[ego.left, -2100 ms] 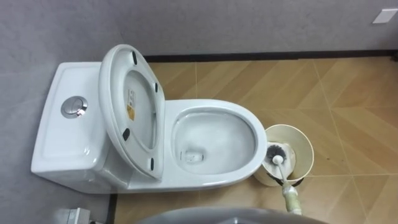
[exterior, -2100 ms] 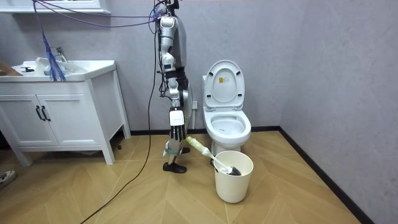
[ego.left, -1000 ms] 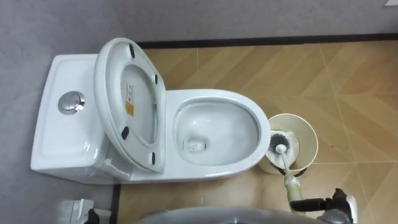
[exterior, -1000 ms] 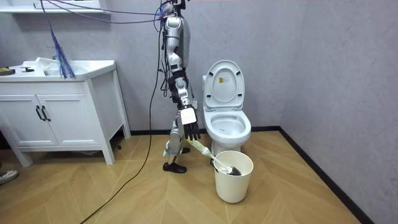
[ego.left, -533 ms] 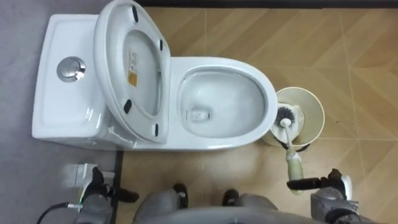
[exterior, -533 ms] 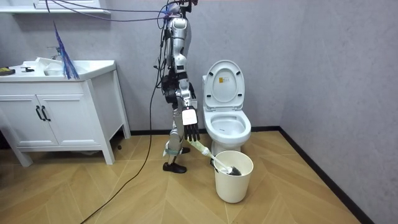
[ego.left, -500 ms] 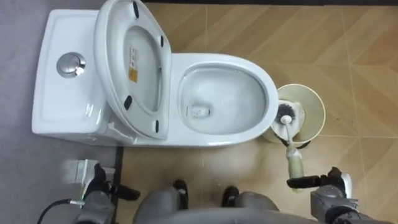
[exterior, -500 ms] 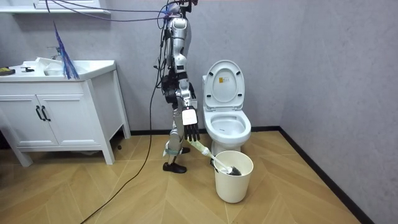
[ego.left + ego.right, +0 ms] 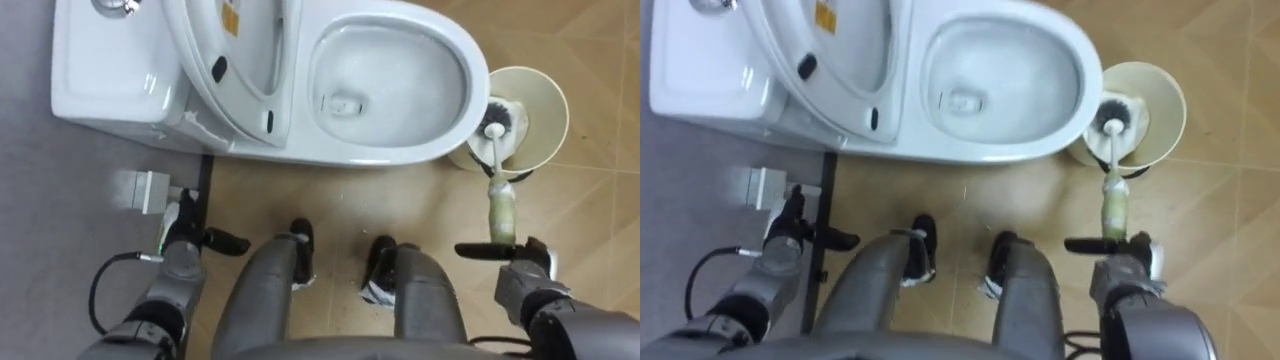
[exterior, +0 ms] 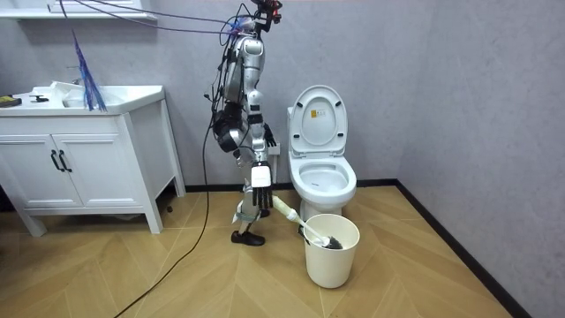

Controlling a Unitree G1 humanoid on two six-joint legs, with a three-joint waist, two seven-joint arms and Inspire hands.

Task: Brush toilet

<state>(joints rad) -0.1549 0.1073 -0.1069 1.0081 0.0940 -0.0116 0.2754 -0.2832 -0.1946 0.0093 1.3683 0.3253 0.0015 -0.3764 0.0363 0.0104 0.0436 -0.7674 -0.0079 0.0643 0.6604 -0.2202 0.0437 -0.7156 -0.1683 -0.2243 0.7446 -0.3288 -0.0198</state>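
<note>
The toilet brush [image 9: 501,205] leans out of a cream bucket [image 9: 545,90], bristle head [image 9: 494,122] inside and pale green handle pointing toward me. The bucket stands on the floor at the front of the white toilet [image 9: 470,60], whose seat and lid [image 9: 240,50] are raised. My right hand [image 9: 522,272] hangs open just below the handle's end, apart from it; in the room view my right hand [image 10: 258,196] has straight fingers beside the brush [image 10: 296,218]. My left hand [image 9: 185,243] hangs open by the toilet's base. I stand bent forward beside the toilet.
The cistern [image 9: 100,60] sits against the grey wall at the left. A small white box [image 9: 145,188] is fixed to the wall near my left hand. A white cabinet with a sink [image 10: 79,159] stands a few steps away. Wooden floor stretches beyond the bucket [image 10: 331,256].
I have bent forward, so the eye views now look straight down at my legs. My right hand has come down close to the brush handle's end. The brush still rests in the bucket.
</note>
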